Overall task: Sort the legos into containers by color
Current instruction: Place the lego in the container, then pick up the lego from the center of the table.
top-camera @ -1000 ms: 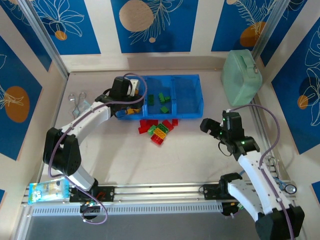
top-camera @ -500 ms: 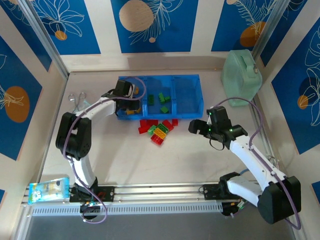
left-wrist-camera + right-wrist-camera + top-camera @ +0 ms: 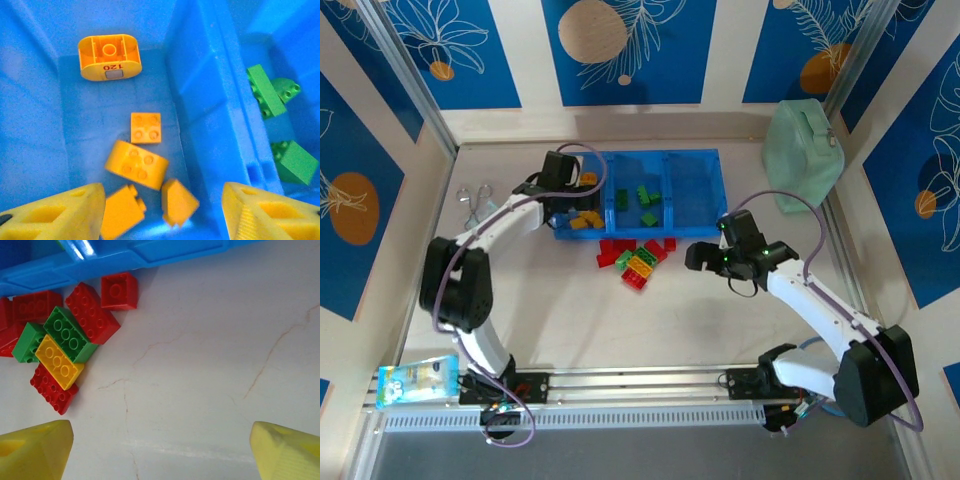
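Top: left gripper (image 3: 570,196) over left compartment of tray (image 3: 695,160); right gripper (image 3: 696,256) near pile (image 3: 635,260) on bench (image 3: 620,330).

L wrist: fingers (image 3: 65,210) apart, nothing btwn. Below: 5 yellow-orange pcs (image 3: 136,164); 4 green pcs (image 3: 265,90) in next compartment.

R wrist: fingers (image 3: 35,450) apart, empty. Pile = approx 5 red bricks (image 3: 92,312), 2 green bricks (image 3: 70,334), 1 yellow brick (image 3: 59,361), all touching. Risk: packed tight, so fingers may nip 2 colours at once or shove pile against tray wall.

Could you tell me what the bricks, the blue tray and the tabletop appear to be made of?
The bricks look like hard glossy plastic: crisp moulded studs, soft highlights. The tray seems plastic too, translucent blue, faintly frosted; its walls glow with light. The tabletop is pale and smooth with thin veins: stone or stone-print laminate, I cannot tell which.
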You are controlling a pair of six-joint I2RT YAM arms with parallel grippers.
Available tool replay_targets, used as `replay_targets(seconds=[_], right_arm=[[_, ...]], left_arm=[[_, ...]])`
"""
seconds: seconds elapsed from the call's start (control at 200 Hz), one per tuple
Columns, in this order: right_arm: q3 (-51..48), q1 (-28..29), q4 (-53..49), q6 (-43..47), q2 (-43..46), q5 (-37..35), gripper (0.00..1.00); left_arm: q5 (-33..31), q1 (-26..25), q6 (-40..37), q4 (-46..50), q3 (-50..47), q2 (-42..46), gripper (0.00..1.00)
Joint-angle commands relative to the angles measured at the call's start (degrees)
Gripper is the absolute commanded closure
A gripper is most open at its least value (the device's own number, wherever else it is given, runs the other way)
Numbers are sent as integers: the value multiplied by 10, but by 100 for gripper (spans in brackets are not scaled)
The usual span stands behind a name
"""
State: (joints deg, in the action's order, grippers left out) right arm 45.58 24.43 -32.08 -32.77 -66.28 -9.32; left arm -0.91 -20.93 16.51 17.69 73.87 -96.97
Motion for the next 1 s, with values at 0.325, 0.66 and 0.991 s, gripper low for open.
replay_targets(seconds=[0.325,0.66,0.991], right_arm=[[101,26,51,15,-183,-17,32],[168,24,90,-2,-308,-7,39],[211,27,93,-11,-371,-25,48]], left_arm=[[-47,-84,47,-54,-242,233,38],[-68,-97,71,-41,-347,330,39],[-80,-99,83,-35,-395,372,39]])
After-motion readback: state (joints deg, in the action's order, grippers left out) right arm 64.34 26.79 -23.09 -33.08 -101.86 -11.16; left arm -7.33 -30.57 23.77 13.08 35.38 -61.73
